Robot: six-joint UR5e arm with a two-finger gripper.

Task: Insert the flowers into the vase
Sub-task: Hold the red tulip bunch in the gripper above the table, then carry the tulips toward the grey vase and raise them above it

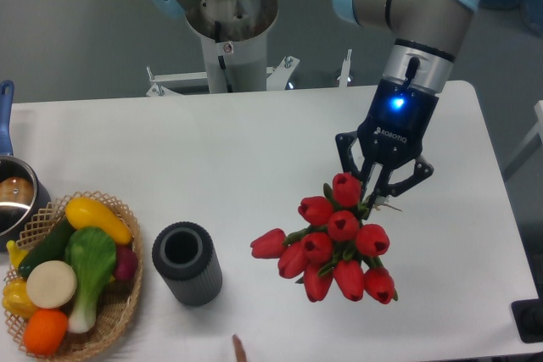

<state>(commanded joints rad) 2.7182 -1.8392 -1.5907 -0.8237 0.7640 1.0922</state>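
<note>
The flowers [338, 243], a bunch of red tulip buds with green leaves showing between them, were held above the right side of the white table [254, 150], the buds fanned out toward the camera and to the left, one bud reaching furthest left on its own. At the far end of the bunch, where the stems gathered, the gripper [377, 195] came down from above with its two dark fingers angled inward just to the right of the topmost bud; the jaws stood closed around the stem end of the bunch, though the stems themselves were mostly hidden behind the buds and fingers. The bunch was lifted clear of the table. The gripper body showed a lit blue spot and hung from a grey arm with pale blue joint caps entering from the upper right. The vase [187, 262], a dark grey ribbed cylinder with a thick rim and round open mouth, stood upright well to the left of the flowers, apart from them, with bare table between. Just left of the vase was a woven wicker basket [119, 307] holding toy vegetables [76, 269] in yellow, green, orange and white. Beyond the basket, at the left edge, part of a metal pot [15, 197] with a blue handle was visible.
</note>
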